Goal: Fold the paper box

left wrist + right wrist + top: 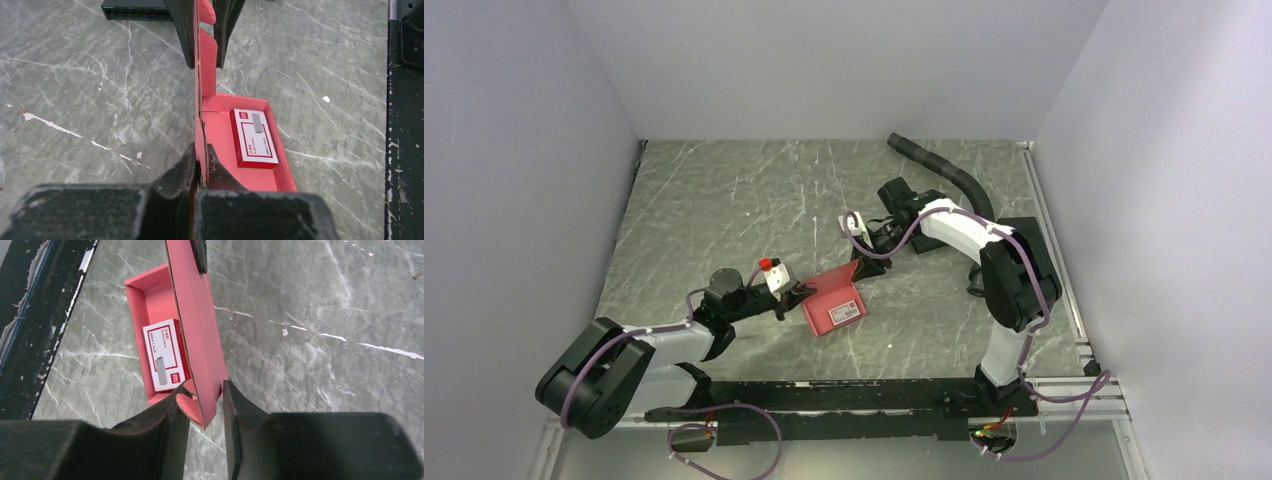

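The red-pink paper box (832, 297) lies mid-table, its tray (250, 175) open and its lid panel (207, 70) standing upright. A small red-and-white card box (255, 137) rests inside the tray (137, 295). My left gripper (201, 162) is shut on the near end of the upright lid. At the lid's other end my right gripper (205, 397) straddles the corner (202, 365). Its jaws are open, with a gap showing between one finger and the panel. In the top view the left gripper (800, 293) and right gripper (861, 260) flank the box.
A black rail (844, 395) runs along the near edge of the marbled table. A black hose (944, 170) curves at the back right. A black flat device (135, 9) lies beyond the box. White walls close in three sides.
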`<state>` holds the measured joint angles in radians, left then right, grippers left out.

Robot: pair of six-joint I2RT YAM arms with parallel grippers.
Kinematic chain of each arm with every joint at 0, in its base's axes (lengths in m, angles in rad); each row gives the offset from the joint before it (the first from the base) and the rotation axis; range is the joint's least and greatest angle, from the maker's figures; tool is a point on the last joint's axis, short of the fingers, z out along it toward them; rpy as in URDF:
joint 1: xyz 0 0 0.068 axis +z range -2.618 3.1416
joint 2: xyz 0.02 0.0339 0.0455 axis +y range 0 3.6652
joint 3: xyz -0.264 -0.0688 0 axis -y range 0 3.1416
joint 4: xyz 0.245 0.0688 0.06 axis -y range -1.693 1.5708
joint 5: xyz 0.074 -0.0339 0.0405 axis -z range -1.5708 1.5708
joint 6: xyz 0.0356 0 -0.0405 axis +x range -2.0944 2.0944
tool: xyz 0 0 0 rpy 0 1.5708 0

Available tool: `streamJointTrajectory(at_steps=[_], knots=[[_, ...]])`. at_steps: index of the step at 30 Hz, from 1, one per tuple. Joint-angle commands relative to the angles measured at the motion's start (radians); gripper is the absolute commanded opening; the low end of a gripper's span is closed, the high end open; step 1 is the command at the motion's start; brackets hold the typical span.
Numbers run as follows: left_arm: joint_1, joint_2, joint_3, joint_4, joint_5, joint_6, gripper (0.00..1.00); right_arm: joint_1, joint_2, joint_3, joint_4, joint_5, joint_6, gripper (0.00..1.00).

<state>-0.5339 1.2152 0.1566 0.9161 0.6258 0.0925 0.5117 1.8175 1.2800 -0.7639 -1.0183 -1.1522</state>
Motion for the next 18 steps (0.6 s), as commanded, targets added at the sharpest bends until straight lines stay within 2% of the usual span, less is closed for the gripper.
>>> streamJointTrajectory(at_steps=[1,6,11,17,18], knots=[[-0.001,0.014,0.033,0.062,0.033,0.012,0.0,0.024,-0.024,0.02,0.001,-0.059,-0.052,0.29],[-0.001,0.036,0.053,0.056,0.049,0.012,0.0,0.058,-0.026,0.027,-0.042,-0.028,-0.122,0.19],[0.0,0.038,0.058,0.049,0.054,0.013,0.0,0.086,-0.041,0.017,-0.036,0.004,-0.143,0.0],[-0.001,0.041,0.057,0.046,0.045,0.013,0.0,0.088,-0.087,-0.025,0.029,0.007,-0.106,0.0],[0.0,0.043,0.055,0.048,0.045,0.013,0.0,0.088,-0.088,-0.024,0.023,0.004,-0.109,0.03]])
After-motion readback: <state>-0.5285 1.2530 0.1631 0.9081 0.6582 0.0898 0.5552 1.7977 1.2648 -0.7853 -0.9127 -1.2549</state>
